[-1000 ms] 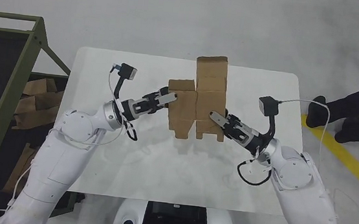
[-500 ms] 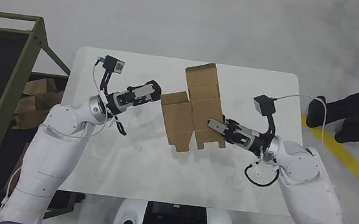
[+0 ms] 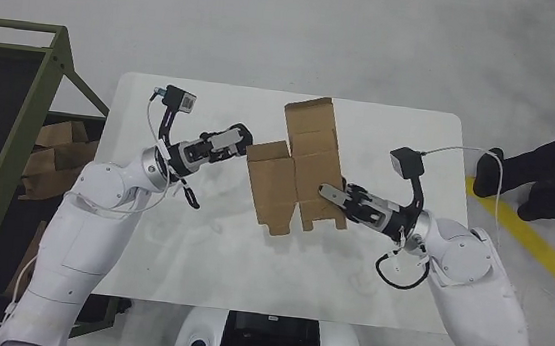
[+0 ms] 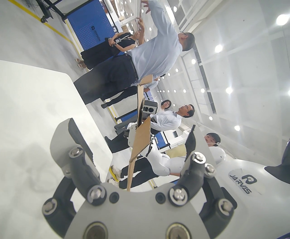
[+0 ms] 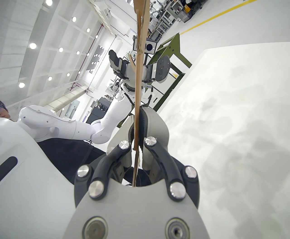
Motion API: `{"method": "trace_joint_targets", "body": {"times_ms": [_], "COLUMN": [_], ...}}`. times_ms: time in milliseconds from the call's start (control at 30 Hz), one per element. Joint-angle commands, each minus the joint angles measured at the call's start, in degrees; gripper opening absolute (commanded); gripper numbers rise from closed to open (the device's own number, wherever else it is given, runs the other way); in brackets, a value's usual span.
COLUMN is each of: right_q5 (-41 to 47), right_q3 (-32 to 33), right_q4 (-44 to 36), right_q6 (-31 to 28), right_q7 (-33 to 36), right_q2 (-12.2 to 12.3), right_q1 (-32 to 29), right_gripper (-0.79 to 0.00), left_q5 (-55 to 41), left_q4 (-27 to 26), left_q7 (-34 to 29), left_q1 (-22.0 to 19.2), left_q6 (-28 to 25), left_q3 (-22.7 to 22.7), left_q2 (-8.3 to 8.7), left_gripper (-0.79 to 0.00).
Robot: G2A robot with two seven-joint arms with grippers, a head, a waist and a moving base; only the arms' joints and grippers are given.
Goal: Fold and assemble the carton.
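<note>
Since a second ago my left hand (image 3: 244,138) has drawn back off the carton (image 3: 292,174), and the carton has swung a little toward it. Grey floor (image 3: 370,41) lies around one white desk (image 3: 198,266); one green rack (image 3: 63,57) stands beside it. One carton, flat and unfolded, hangs over the desk's middle. Two hands: my right hand (image 3: 328,191) pinched tight on a flap at the carton's edge, my left spread wide, empty, just beside the carton.
</note>
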Motion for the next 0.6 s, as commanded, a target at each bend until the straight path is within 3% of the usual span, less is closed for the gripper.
{"method": "trace_joint_targets", "body": {"times_ms": [0,300,567], "right_q5": [0.96,8.08,9.95], "right_q3": [-0.34,-2.14,-2.93], "right_q4": [0.18,2.77,3.78], "right_q6": [0.32,0.31,-0.06], "right_q7": [0.86,8.45,10.42], "right_q2": [0.04,0.31,0.47], "right_q1": [0.21,2.47,3.37], "right_gripper": [-0.785,-0.785,-0.785], "left_q5": [-0.21,0.47,1.94], "left_q4": [0.38,2.58,3.02], "left_q7": [-0.15,-1.95,-0.71], "left_q1": [-0.65,-3.37,-4.09], "left_q6": [-0.81,-3.74,-4.63], "left_q3": [0.44,2.65,4.41], "left_q2": [-0.08,-0.34,-0.60], "left_gripper": [0.000,0.000,0.000]}}
